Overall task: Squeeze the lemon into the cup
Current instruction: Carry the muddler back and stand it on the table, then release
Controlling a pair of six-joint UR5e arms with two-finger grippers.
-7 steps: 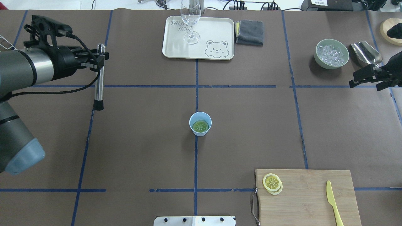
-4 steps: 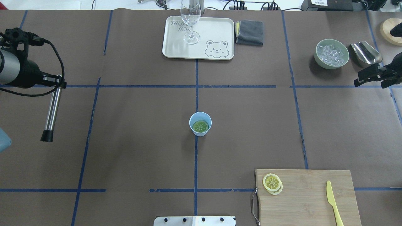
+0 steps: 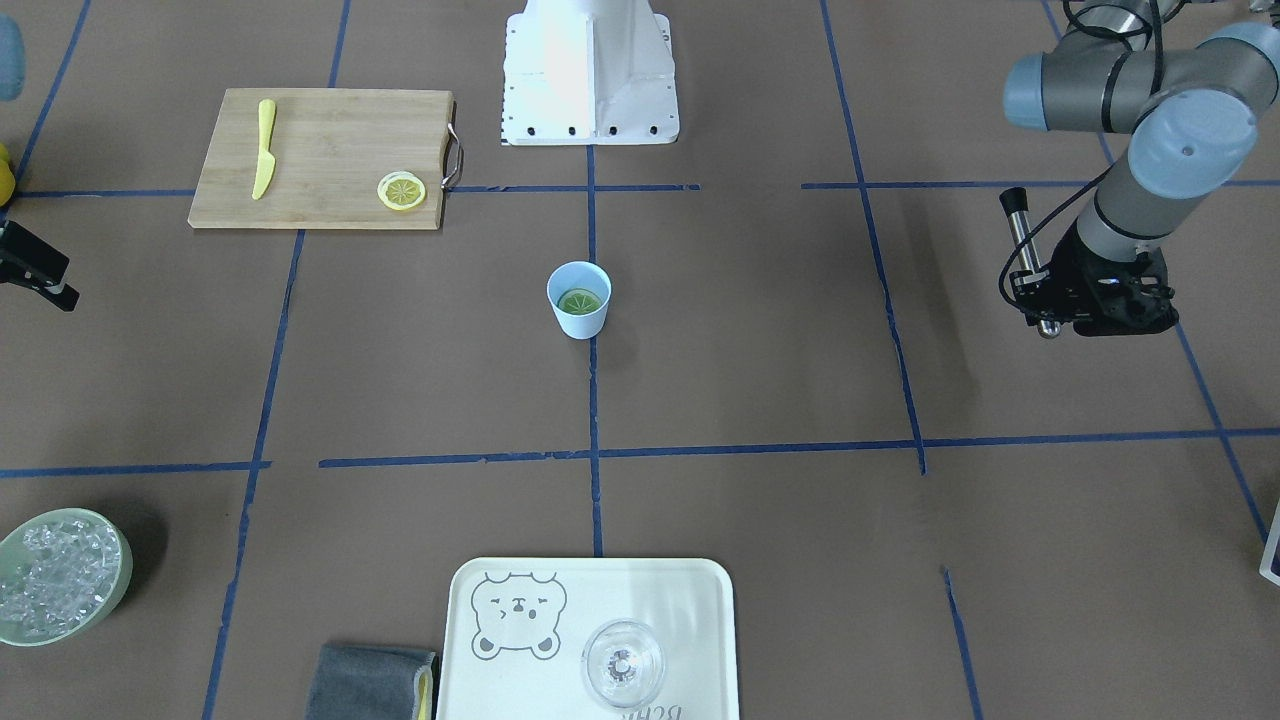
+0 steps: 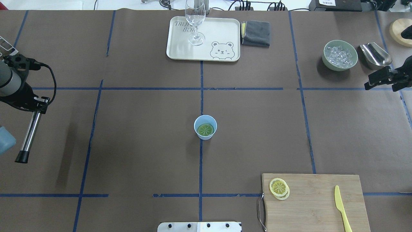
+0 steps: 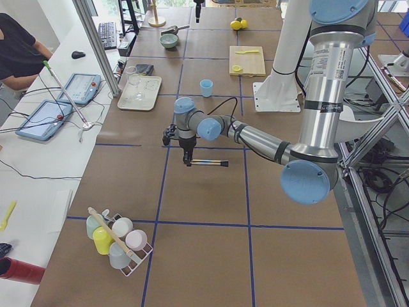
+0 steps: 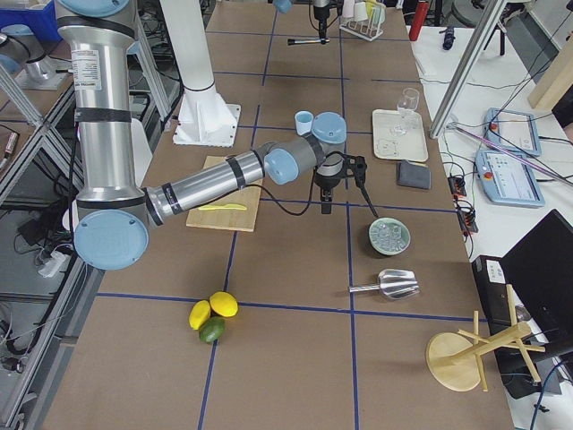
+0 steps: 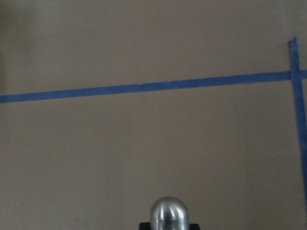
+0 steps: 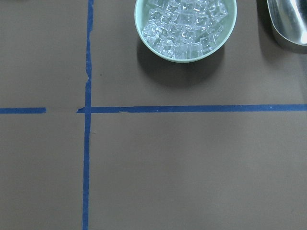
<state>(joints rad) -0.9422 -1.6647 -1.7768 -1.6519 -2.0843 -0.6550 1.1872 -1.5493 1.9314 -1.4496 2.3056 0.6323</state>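
My left arm reached out low at the far left of the table [image 4: 145,145], elbow folded and wrist turned down. My left gripper [image 4: 38,103] was clamped on one end of a steel rod [image 4: 30,135]. The rod was a slim polished cylinder with a black cap at its free end. It lay about level and clear of the surface, with its shadow on the paper beside it. From the left wrist camera only its rounded, mirror-bright end showed, above matte brown paper crossed with blue tape.

In the middle of the table stood the cup [image 4: 205,127], upright on a tape line and well apart from both my grippers. It was light blue, smooth plastic, tapering toward its base. A green citrus slice [image 4: 205,129] lay flat inside it.

Beyond it sat a cream tray [image 4: 225,29] printed with a bear, carrying a clear stemmed glass [image 4: 195,19]. A folded grey cloth [image 4: 256,33] lay just beside the tray.

Nearer my base, to the right, a bamboo cutting board [image 4: 315,203] bore two overlapping lemon slices [image 4: 278,187] and a pale yellow knife [image 4: 341,206].

Further right were a pale-green bowl [image 4: 338,68] heaped with clear ice and a shiny metal scoop [image 4: 375,54].

My right arm stretched out at the right edge. My right gripper [image 4: 370,84] hung above the paper just beside the scoop, touching nothing. Its fingers were fully open.
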